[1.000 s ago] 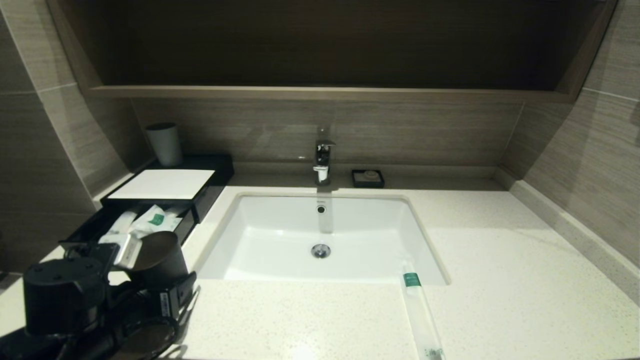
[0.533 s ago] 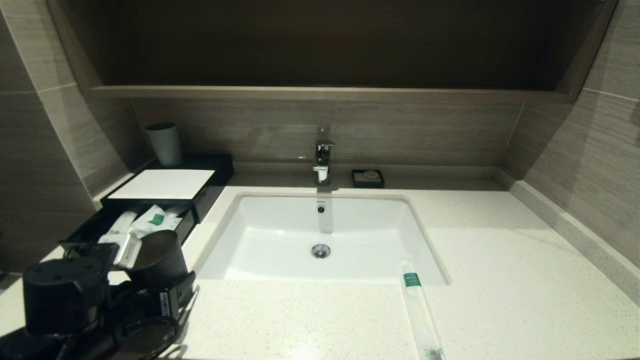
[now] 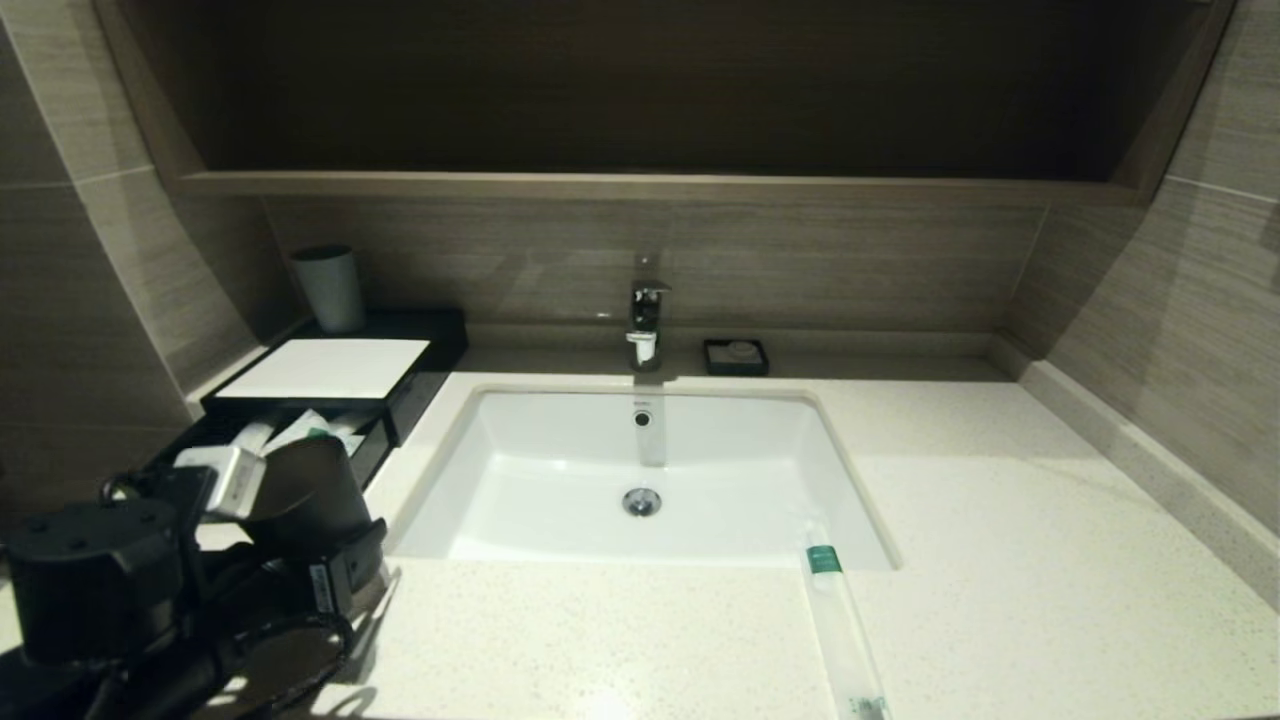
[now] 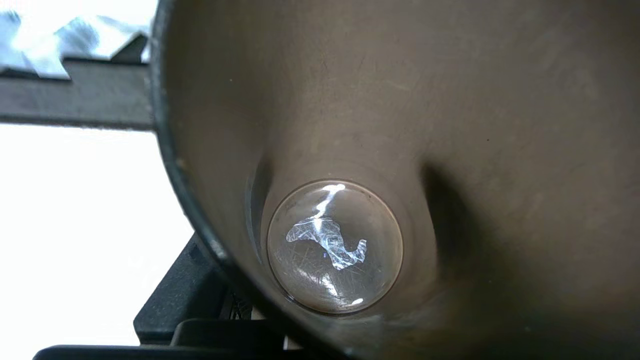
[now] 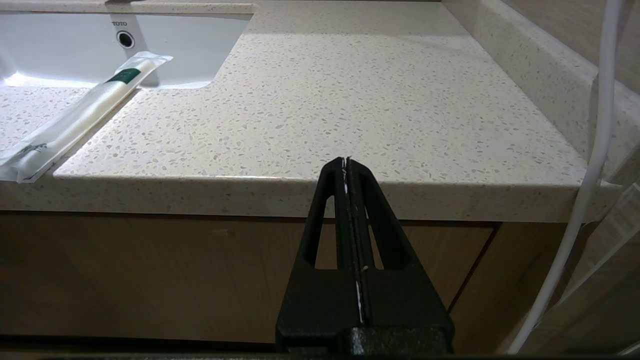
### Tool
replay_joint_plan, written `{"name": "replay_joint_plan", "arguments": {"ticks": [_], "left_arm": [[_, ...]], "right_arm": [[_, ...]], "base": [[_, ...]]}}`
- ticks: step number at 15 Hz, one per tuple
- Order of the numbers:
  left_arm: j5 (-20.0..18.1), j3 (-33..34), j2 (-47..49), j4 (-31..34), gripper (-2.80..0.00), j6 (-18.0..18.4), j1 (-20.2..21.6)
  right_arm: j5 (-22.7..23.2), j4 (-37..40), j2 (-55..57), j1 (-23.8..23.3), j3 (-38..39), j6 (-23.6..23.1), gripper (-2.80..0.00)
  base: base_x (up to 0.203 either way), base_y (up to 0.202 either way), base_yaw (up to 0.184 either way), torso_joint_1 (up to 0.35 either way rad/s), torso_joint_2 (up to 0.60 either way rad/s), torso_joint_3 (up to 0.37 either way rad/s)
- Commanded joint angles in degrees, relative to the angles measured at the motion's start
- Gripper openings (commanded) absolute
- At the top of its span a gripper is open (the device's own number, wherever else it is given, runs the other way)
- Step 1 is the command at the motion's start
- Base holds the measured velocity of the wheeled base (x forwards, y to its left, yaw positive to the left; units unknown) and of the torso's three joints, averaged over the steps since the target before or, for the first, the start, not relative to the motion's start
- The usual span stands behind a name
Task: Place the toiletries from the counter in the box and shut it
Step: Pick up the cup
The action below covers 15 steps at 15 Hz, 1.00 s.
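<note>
Fingers of your left gripper (image 3: pixel 262 492) clamped on a dark cup (image 3: pixel 305 500) beside the box's open drawer (image 3: pixel 290 440), right fingers (image 5: pixel 346 172) pressed together below the surface (image 5: pixel 350 110) edge.

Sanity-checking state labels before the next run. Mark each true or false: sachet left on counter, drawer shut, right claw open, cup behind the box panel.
1. A long sachet lies on the counter by the sink: true.
2. The box has its drawer shut: false. It is pulled open, with sachets inside.
3. The right claw is open: false. It is shut, empty, off the counter's front edge.
4. A pale cup stands behind the box's white panel: true.
</note>
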Motion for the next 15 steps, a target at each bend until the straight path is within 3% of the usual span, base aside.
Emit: {"name": "replay_joint_plan", "arguments": {"ticks": [1, 4, 10, 15], "left_arm": [[0.12, -1.30, -2.12, 0.43, -2.80, 0.06, 0.20], [0.25, -5.27, -4.59, 6.54, -2.80, 0.27, 0.44], [0.89, -21.35, -10.24, 26.32, -2.80, 0.39, 1.33], [0.92, -30.16, -7.63, 30.65, -2.80, 2.49, 2.20]], "right_arm": [[0.00, 0.00, 0.00, 0.00, 0.00, -0.02, -2.80], [0.00, 0.00, 0.00, 0.00, 0.00, -0.02, -2.80], [0.00, 0.00, 0.00, 0.00, 0.00, -0.02, -2.80], [0.00, 0.00, 0.00, 0.00, 0.00, -0.02, -2.80]], "base": [[0.000, 0.000, 0.000, 0.000, 0.00, 0.000], [0.000, 0.000, 0.000, 0.000, 0.00, 0.000], [0.000, 0.000, 0.000, 0.000, 0.00, 0.000], [0.000, 0.000, 0.000, 0.000, 0.00, 0.000]]}}
